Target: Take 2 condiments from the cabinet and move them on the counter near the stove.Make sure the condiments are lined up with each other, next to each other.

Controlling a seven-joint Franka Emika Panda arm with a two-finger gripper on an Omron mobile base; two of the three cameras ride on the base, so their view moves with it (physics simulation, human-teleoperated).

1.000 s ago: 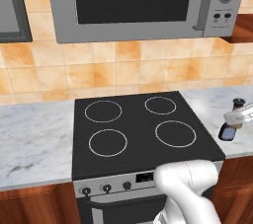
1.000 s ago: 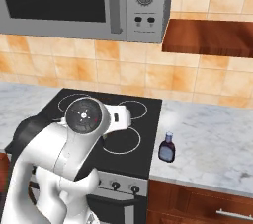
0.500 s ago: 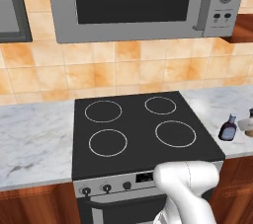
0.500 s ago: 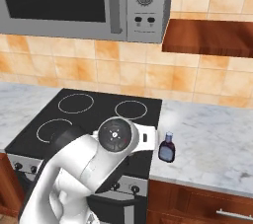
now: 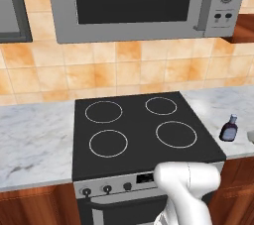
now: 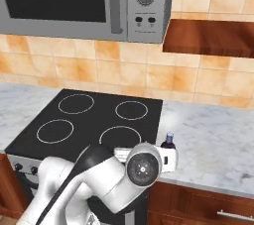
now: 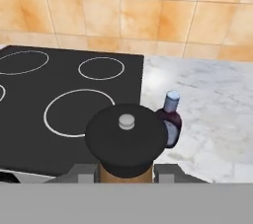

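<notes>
Jaws clamp the shaker, carried toward the tabletop; the bottle stands at two o'clock. Next: set it down beside.

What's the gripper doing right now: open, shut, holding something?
Gripper: shut on the tan shaker, carried beside the stove.
</notes>
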